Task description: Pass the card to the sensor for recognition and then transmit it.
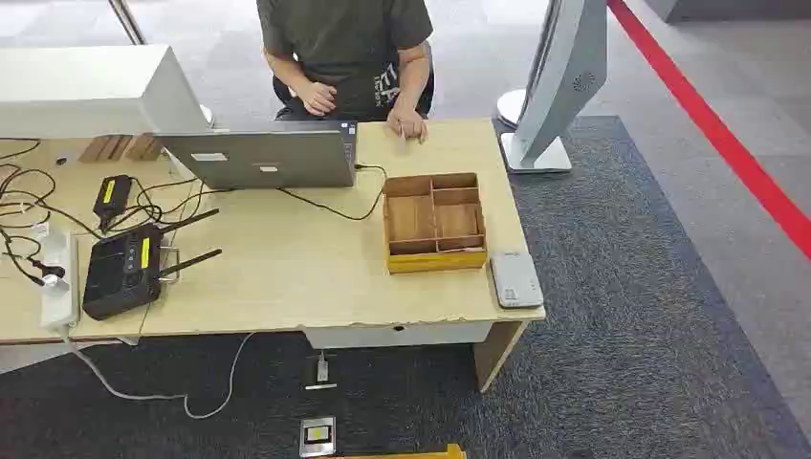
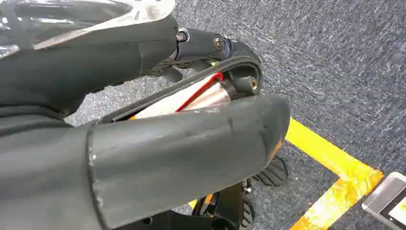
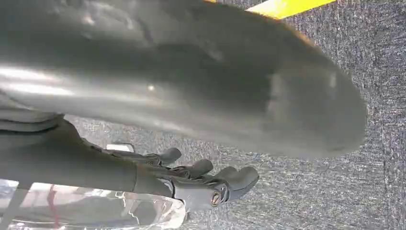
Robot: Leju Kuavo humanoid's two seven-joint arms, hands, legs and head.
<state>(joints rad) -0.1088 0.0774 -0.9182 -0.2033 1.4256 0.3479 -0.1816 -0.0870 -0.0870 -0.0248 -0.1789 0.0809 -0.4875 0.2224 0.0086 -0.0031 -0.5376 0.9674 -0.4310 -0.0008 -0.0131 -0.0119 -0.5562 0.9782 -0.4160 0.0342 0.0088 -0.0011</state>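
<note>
Card (image 2: 191,96) pinched in left hand (image 2: 158,143) (thumb over it).

No legible text, brand or number. Pale lettering on person's dark shirt (image 1: 385,81), yellow labels on black router (image 1: 122,269) and adapter (image 1: 112,195): too small to read.

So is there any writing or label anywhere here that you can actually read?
None can be read.
Person's dark shirt: pale print, too blurred.
Black router: yellow sticker, too small.
Small black box: yellow label, too small.
Laptop: pale stickers, illegible.
White stand: faint emblem, no words.
</note>
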